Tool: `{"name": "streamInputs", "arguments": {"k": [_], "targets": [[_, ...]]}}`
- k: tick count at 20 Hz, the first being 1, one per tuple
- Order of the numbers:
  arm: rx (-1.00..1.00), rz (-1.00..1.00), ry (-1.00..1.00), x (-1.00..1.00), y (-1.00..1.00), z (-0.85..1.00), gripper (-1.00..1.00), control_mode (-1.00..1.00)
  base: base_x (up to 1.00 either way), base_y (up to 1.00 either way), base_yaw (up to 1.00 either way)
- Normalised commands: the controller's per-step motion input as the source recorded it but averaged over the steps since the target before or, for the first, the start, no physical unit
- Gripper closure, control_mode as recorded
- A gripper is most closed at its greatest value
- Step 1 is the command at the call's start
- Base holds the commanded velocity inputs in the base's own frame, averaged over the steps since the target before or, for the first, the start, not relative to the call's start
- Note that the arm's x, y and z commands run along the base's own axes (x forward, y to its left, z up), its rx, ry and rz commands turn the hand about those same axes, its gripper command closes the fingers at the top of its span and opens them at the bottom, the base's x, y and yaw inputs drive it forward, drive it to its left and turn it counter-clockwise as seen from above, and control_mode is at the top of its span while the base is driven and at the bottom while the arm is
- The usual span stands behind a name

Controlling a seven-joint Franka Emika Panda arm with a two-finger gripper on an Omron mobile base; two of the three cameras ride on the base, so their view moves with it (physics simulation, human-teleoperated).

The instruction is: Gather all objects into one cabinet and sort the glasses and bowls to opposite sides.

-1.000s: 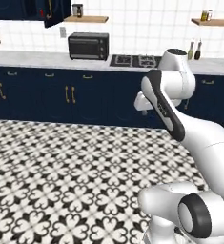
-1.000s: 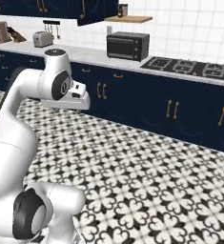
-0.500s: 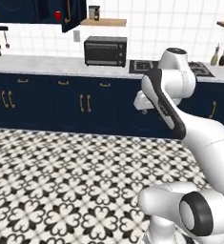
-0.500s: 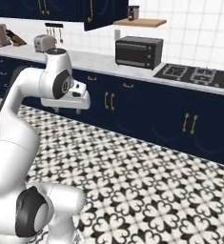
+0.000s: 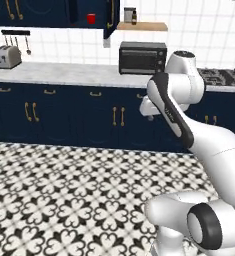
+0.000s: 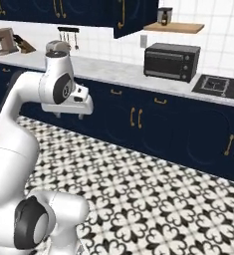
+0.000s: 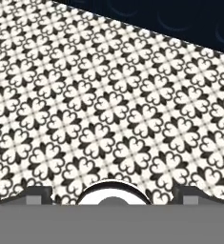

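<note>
Red cup (image 5: pixel 91 19) sits in the open wall cabinet (image 5: pixel 49 11) at eleven o'clock: light, rigid, slick-sided by my guess, best pinched across its wall. Gripper (image 7: pixel 111 196) hangs spread and empty over floor tiles.

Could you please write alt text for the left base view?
A white robot arm rises from the lower right, its open gripper empty above patterned floor tiles. Behind it, navy counter cabinets carry a toaster and microwave; a red cup sits in the wall cabinet.

You are seeing one small bright-red cup (image 5: pixel 91 19) standing upright inside the open navy wall cabinet (image 5: pixel 49 12), near its right edge.
</note>
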Motion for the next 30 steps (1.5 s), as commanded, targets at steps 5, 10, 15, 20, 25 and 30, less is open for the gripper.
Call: {"name": "streamInputs", "arguments": {"k": [5,10,15,20,25,30], "targets": [[0.00,0.00,0.00,0.00,0.00,0.00,-1.00,1.00,1.00,1.00,-0.14],[0.00,0.00,0.00,0.00,0.00,0.00,-1.00,1.00,0.91,1.00,-0.36],[0.00,0.00,0.00,0.00,0.00,0.00,-1.00,1.00,0.86,0.99,-0.46],[0.00,0.00,0.00,0.00,0.00,0.00,-1.00,1.00,1.00,0.91,-0.31],[0.00,0.00,0.00,0.00,0.00,0.00,-1.00,1.00,1.00,0.72,-0.23],[0.00,0.00,0.00,0.00,0.00,0.00,-1.00,1.00,0.99,-0.17,0.00]]}}
